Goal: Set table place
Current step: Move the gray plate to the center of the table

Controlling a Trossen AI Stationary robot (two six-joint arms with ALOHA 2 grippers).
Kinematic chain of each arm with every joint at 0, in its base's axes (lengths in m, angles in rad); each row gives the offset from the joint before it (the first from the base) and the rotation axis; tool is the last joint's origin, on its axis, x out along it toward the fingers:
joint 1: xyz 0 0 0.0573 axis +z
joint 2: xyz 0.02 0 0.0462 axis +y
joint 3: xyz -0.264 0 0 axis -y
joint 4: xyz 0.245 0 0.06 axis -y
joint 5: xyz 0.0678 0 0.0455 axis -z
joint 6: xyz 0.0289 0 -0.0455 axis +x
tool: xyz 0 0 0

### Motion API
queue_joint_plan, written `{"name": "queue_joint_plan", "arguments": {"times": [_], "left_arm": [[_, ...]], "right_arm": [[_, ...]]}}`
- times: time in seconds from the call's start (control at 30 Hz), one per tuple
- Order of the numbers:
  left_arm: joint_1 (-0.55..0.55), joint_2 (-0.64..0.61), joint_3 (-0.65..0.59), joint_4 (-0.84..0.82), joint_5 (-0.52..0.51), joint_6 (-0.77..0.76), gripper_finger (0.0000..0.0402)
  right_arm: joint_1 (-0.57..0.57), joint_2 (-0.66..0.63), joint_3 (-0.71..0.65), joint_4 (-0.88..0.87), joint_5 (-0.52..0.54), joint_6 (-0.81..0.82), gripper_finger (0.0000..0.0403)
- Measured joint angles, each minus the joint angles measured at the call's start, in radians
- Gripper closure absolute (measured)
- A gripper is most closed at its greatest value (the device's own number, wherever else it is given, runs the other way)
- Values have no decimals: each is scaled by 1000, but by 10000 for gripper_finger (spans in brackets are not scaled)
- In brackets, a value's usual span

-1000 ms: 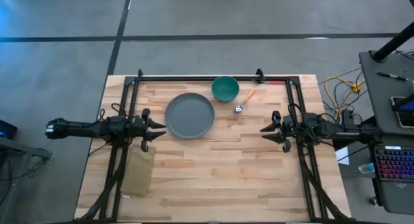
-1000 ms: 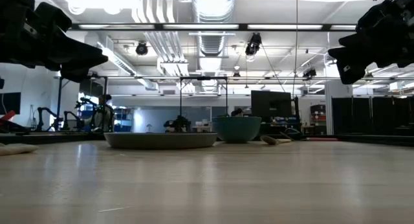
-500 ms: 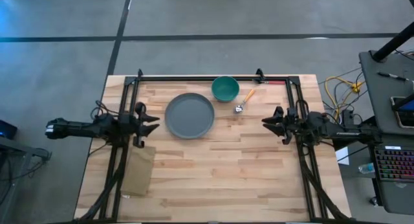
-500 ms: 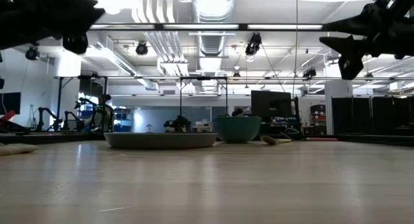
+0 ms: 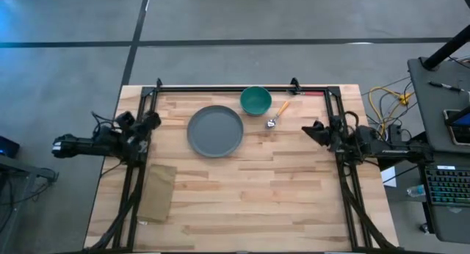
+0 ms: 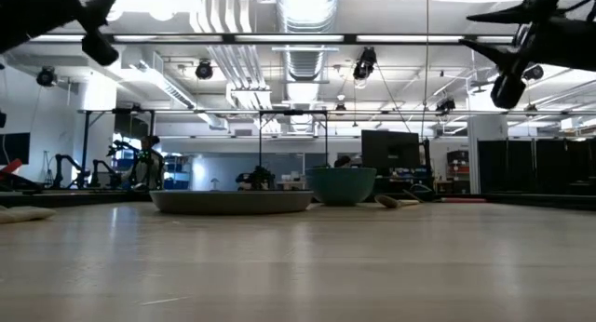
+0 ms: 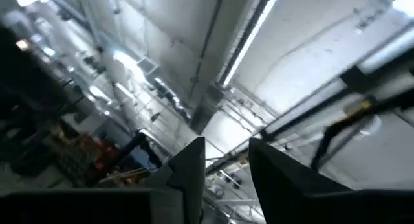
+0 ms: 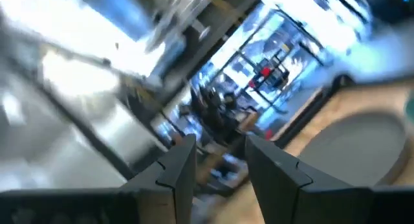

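Note:
A round grey plate (image 5: 215,131) lies on the wooden table (image 5: 242,202), left of centre toward the far side. A teal bowl (image 5: 255,100) stands just beyond its right rim. An orange-handled spoon (image 5: 277,113) lies right of the bowl. I see no fork. My left gripper (image 5: 152,120) is open and empty, raised over the table's left side and tipped upward; its wrist view (image 7: 226,143) shows mostly the ceiling. My right gripper (image 5: 312,129) is open and empty, raised over the right side; its wrist view (image 8: 220,143) looks past the plate (image 8: 362,146).
A tan folded cloth (image 5: 158,191) lies flat near the table's left front corner. A black metal frame (image 5: 235,87) runs along the far edge and down both sides. In the low view the plate (image 6: 231,201), bowl (image 6: 341,184) and spoon (image 6: 396,202) sit far off.
Both grippers have drawn back from the table's middle, the left toward the left edge and the right toward the right edge. Both have risen and tipped upward. The plate, bowl, spoon and cloth have stayed where they were.

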Motion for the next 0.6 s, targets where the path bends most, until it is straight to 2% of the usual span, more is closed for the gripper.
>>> {"name": "queue_joint_plan", "arguments": {"times": [0.07, 0.17, 0.33, 0.5, 0.6], "left_arm": [[0, 4, 0, -15, -10, -45, 297], [0, 4, 2, -7, -10, -102, 297], [0, 2, 4, -11, -10, -106, 297], [0, 4, 4, -12, -47, -105, 297], [0, 4, 4, -11, -93, -105, 297]], "right_arm": [[0, 0, 0, 0, 55, 96, 275], [0, 0, 0, 4, 143, 93, 275], [0, 1, 0, 5, 333, 80, 275], [0, 2, 0, 5, 369, 55, 275], [0, 2, 0, 7, 446, 38, 275]]}}
